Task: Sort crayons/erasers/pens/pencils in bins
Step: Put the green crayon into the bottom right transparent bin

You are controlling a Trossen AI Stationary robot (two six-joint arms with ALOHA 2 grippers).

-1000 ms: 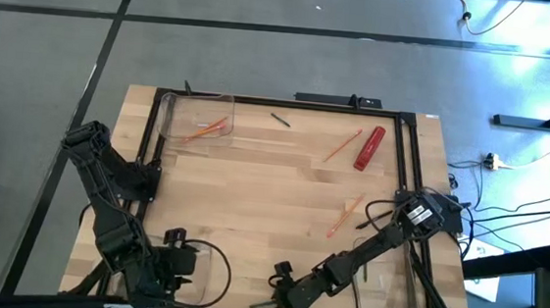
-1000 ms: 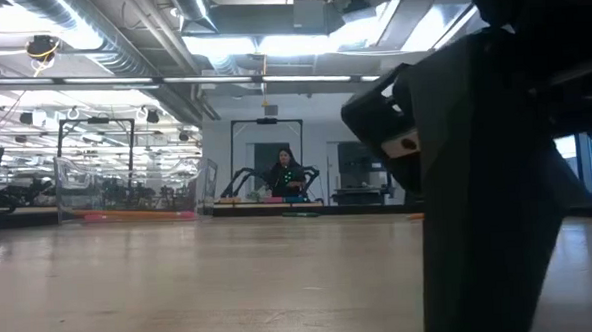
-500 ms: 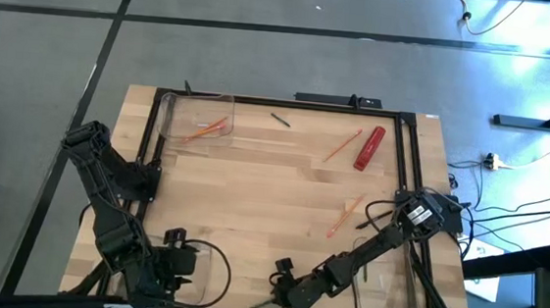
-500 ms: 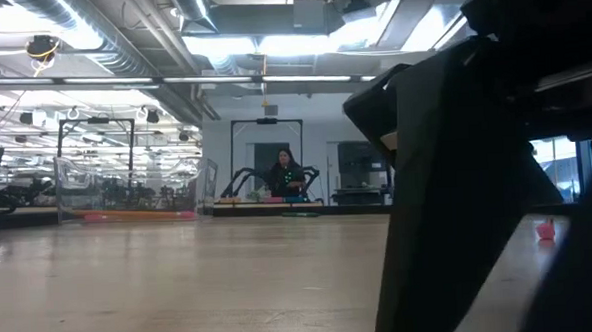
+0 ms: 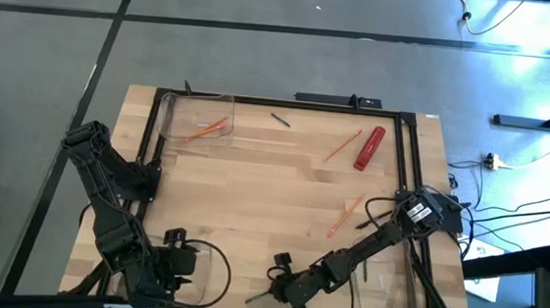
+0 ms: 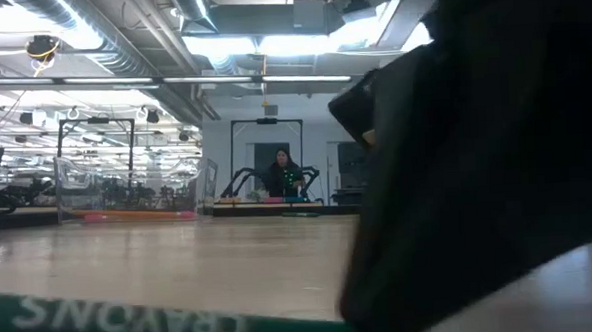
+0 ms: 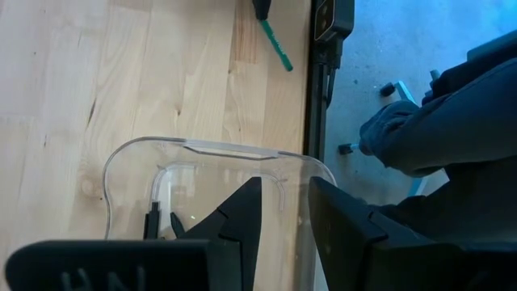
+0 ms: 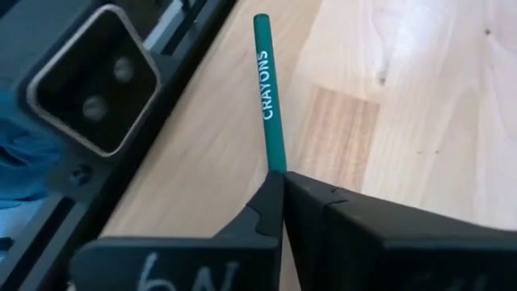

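Right wrist view gives you the clearest read: the right gripper [image 8: 283, 182] has its fingers pinched together on a green crayon [image 8: 266, 89] printed CRAYONS, at the table's near edge beside the low camera's housing [image 8: 85, 85]. You are at the pick step, I judge; next you need a clean lift and a carry to whichever bin takes crayons. The far-left bin [image 5: 197, 118] holds orange pencils [image 5: 206, 129]; the near-left bin [image 7: 206, 158] sits under the left gripper [image 7: 284, 212], whose fingers stand apart, holding nothing. You cannot read the third bin's contents from overhead, and the low view is blocked on the right by the dark arm.
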